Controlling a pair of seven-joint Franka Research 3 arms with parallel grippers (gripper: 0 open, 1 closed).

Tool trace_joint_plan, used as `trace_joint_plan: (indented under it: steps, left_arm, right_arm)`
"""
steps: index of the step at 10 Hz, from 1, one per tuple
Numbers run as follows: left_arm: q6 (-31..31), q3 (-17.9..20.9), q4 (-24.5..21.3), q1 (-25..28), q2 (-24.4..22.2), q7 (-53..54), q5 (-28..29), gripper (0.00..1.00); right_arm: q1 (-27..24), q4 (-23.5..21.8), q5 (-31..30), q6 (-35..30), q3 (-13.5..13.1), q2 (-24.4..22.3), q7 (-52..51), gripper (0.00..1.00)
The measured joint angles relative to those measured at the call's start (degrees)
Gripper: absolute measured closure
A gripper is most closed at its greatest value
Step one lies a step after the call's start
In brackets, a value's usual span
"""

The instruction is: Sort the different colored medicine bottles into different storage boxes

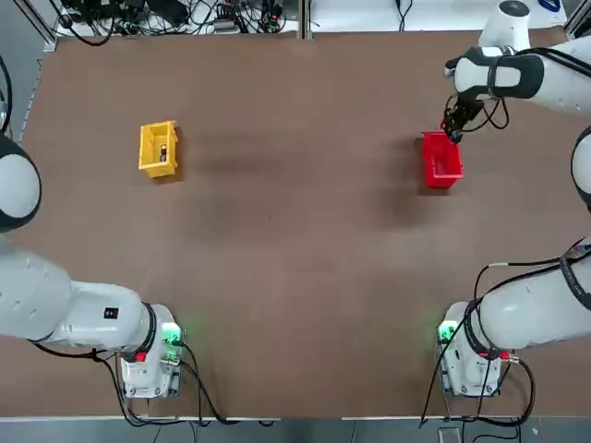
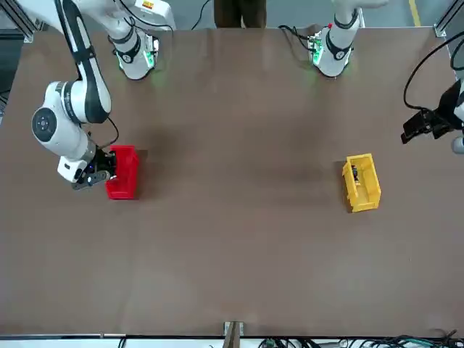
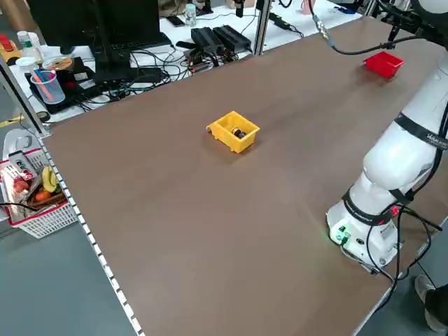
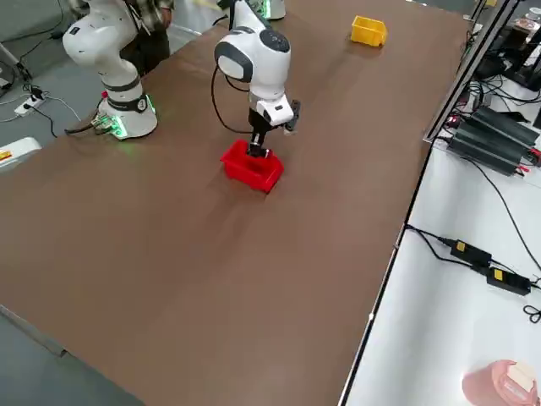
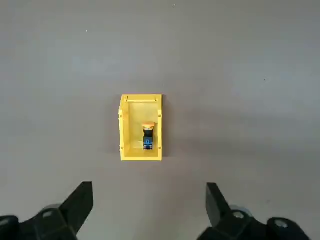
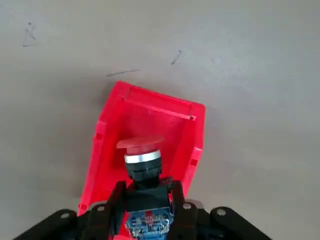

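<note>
The red storage box (image 1: 441,171) stands at the table's far right. My right gripper (image 1: 452,129) hangs over its far end, shut on the red-capped dark bottle (image 6: 140,150), which is held just above the box's inside (image 6: 197,130). At the far left stands the yellow storage box (image 1: 146,148), and the orange-capped bottle (image 5: 147,136) lies inside it. My left gripper (image 5: 150,189) hovers high above the yellow box (image 5: 123,130), open and holding nothing; the front view shows it at the table's edge (image 2: 424,127).
Both arm bases (image 1: 148,355) (image 1: 471,355) sit at the near edge. Cables and power supplies (image 3: 217,38) line the far edge beyond the table. A wire basket (image 3: 31,199) stands off the left side. A person (image 2: 239,11) stands behind the bases.
</note>
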Motion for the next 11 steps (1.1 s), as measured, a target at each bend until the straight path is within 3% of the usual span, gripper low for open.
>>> trace_joint_plan:
  steps: [3,7,11]
  left_arm:
    - [-0.03,0.22,0.02,-0.06,0.06,1.72,0.0,0.0]
    - [-2.58,0.2,0.84,-0.42,0.04,1.8,0.0,0.0]
    - [-4.54,-1.26,1.76,-1.02,0.03,1.82,0.0,0.0]
  right_arm:
    - [-0.39,-0.54,0.39,0.8,0.19,0.0,0.02,0.58]
    - [-0.39,-0.54,1.61,0.99,0.46,-0.03,0.02,0.04]
    - [-0.41,0.69,2.01,1.14,0.46,-0.27,0.57,0.0]
